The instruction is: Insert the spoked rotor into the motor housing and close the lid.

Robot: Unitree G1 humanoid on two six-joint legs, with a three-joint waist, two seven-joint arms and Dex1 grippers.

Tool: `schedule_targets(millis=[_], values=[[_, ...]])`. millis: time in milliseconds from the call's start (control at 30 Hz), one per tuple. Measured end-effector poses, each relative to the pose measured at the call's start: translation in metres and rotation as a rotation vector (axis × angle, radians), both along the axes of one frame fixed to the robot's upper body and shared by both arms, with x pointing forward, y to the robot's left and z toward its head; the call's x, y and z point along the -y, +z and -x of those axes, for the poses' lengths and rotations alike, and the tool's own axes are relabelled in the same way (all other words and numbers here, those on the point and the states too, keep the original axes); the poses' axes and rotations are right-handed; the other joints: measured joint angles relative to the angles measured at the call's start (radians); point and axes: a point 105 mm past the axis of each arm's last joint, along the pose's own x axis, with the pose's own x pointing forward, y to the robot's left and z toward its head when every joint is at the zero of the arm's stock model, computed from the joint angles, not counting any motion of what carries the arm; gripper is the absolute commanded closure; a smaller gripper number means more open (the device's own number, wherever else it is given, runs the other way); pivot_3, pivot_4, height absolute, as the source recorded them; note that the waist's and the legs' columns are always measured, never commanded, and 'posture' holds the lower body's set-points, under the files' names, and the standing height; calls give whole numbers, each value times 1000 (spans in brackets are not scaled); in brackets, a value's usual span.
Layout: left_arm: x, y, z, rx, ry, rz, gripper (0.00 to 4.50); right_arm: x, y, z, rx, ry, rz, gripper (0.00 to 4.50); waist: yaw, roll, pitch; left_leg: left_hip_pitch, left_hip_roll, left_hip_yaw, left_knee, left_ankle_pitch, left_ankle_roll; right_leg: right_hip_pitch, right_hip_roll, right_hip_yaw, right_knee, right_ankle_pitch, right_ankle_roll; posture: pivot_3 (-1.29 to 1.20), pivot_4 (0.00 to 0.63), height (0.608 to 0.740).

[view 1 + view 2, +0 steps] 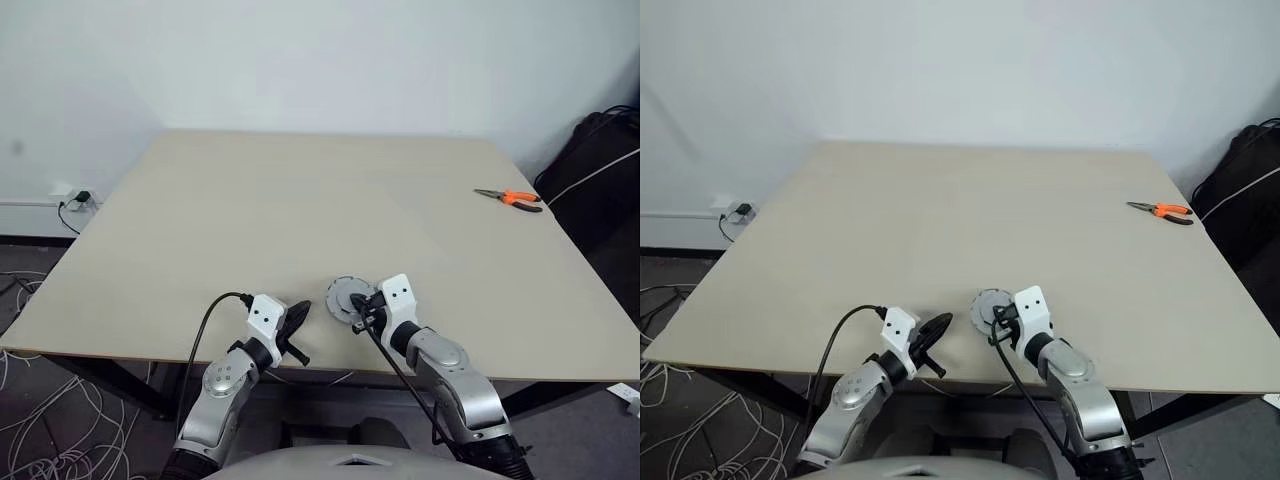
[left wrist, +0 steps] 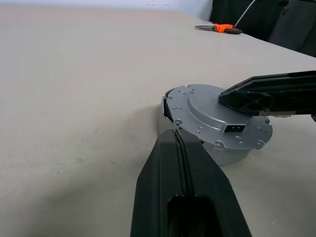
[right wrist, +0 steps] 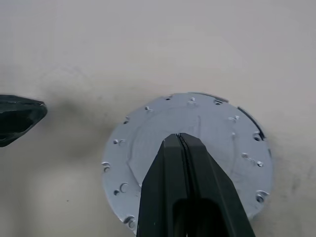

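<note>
Near the table's (image 1: 300, 200) front edge, we press the lid (image 2: 217, 121) with our clenched right end effector (image 3: 178, 140); the left end effector (image 2: 174, 134), clenched, is empty. It looks rigid, slick metal; we'd grip its rim.

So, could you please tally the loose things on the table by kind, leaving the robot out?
Motor parts: 1, the grey lid sitting on the motor housing.
Hand tools: 1, the orange-handled pliers.
Total: 2.
</note>
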Motion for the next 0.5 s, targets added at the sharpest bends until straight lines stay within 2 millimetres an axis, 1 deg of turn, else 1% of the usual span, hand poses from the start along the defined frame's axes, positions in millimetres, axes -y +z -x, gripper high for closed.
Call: schedule_targets(millis=[67,167,200,300,333,433,467,500], values=[[0,2,0,5,1,1,4500,-4,8,4,17,64,-6,3862,0,1,1,0,0,0,0,0,0,0,0,0,0,0,0,0,0,740],[0,2,0,3,0,1,4500,-10,22,5,51,148,-18,2881,2,0,1,0,0,0,0,0,0,0,0,-1,-1,0,0,0,0,740],[0,2,0,2,0,0,4500,-9,24,4,58,157,-12,2589,2,0,1,0,0,0,0,0,0,0,0,-1,-1,0,0,0,0,740],[0,2,-1,4,-1,1,4500,-6,30,-4,85,188,23,1516,3,-1,2,0,0,0,0,0,0,0,0,-2,-1,0,0,0,0,740],[1,3,-1,5,-2,1,4500,-5,32,-6,89,198,32,1237,3,-1,2,0,0,0,0,0,0,0,0,-2,-1,0,0,0,0,740],[1,4,-2,8,-2,2,4500,0,30,-13,82,224,61,200,4,-1,2,0,0,0,0,0,0,0,0,-2,-2,0,0,0,0,740],[1,4,-2,9,-3,2,4500,1,29,-14,76,231,68,33,4,-1,2,0,0,0,0,0,0,0,0,-2,-2,0,0,0,0,740],[1,4,-2,10,-2,2,4500,3,28,-16,68,237,76,33,5,-2,2,-1,0,0,0,0,0,0,0,-2,-2,0,0,0,0,740]])
